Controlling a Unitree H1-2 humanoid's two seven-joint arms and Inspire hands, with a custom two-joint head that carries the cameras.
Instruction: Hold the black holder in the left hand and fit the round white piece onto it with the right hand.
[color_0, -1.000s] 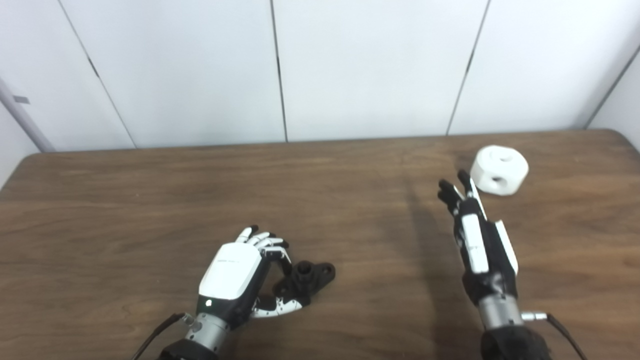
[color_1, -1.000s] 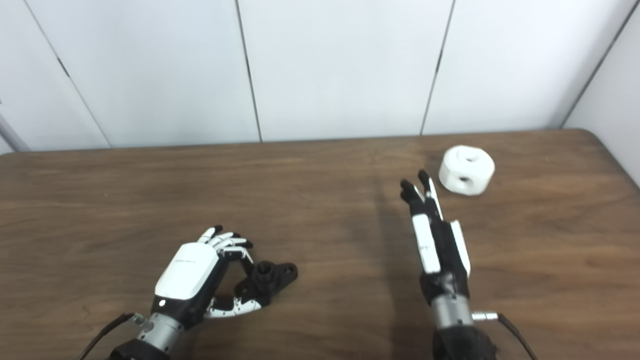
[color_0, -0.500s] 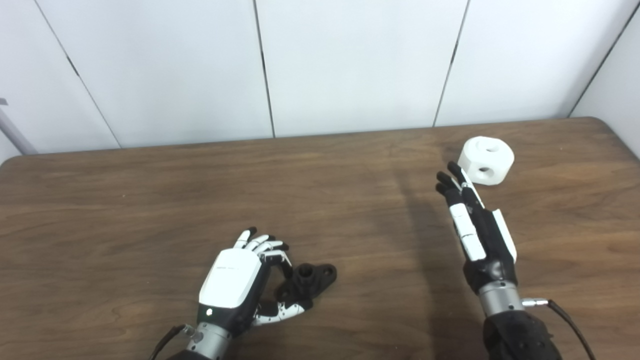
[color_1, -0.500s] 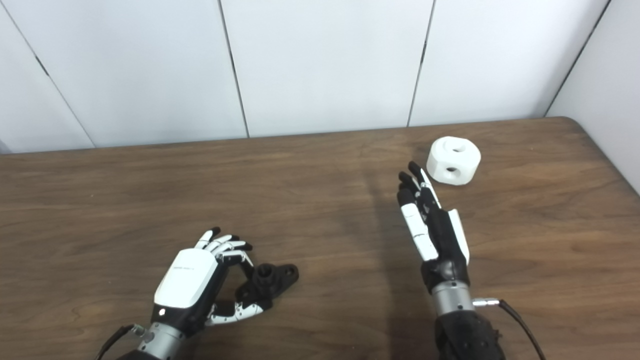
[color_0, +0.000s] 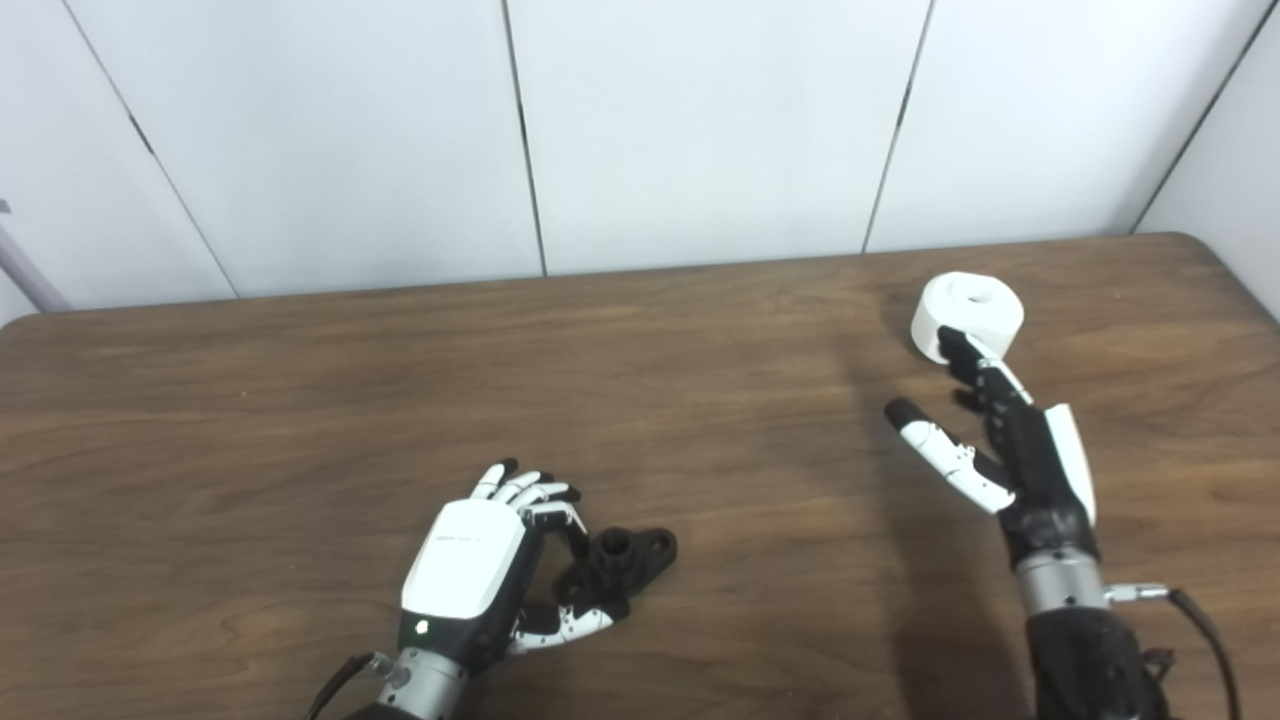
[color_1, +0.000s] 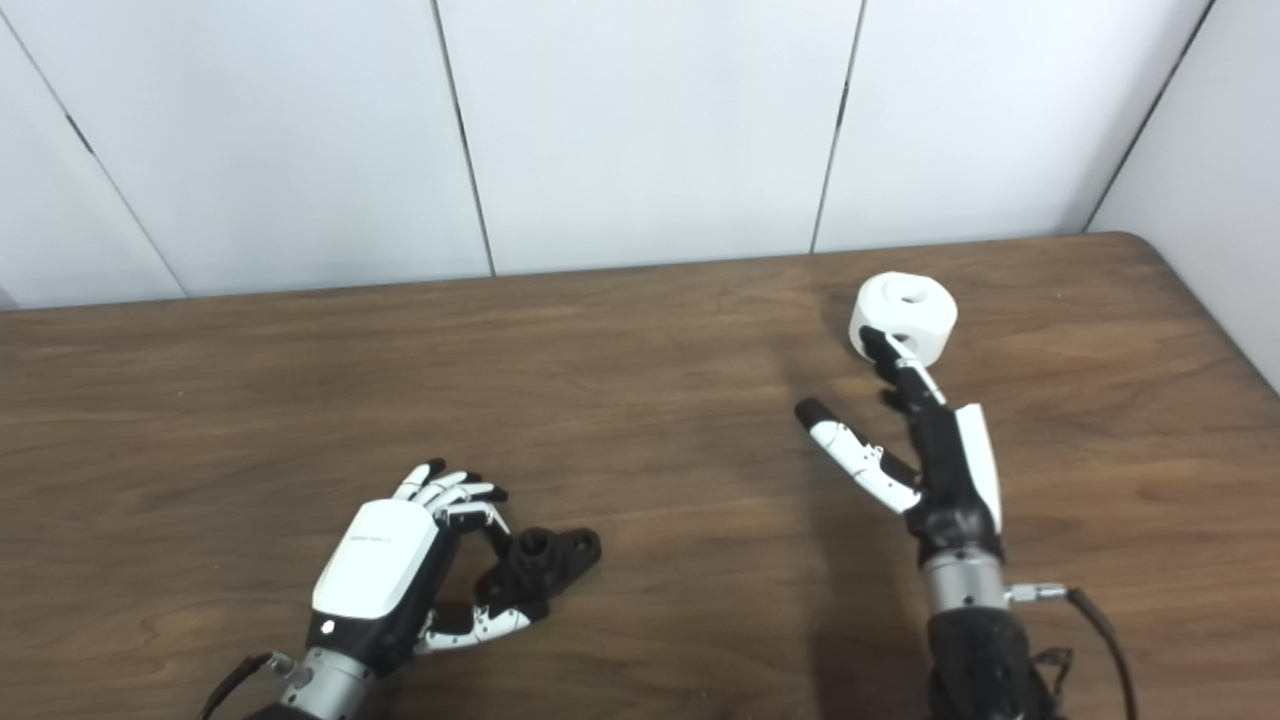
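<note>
The black holder (color_0: 628, 558) lies on the wooden table (color_0: 300, 420) near the front, left of centre. My left hand (color_0: 470, 568) lies beside it with fingers and thumb curled around its near end. The round white piece (color_0: 975, 305), with a hole on top, stands at the back right of the table. My right hand (color_0: 1010, 450) is open just in front of it, thumb spread out to the left. Its fingertips (color_1: 880, 345) overlap the piece's near left side; whether they touch it cannot be told.
A white panelled wall (color_0: 700, 130) runs along the table's far edge. The table's right corner (color_1: 1150, 250) lies just beyond the white piece. A cable (color_0: 1195, 615) trails from the right wrist.
My right hand has moved right and forward to the white piece, and its thumb has spread away from the fingers. The camera shifted slightly. The left hand and holder stayed put.
</note>
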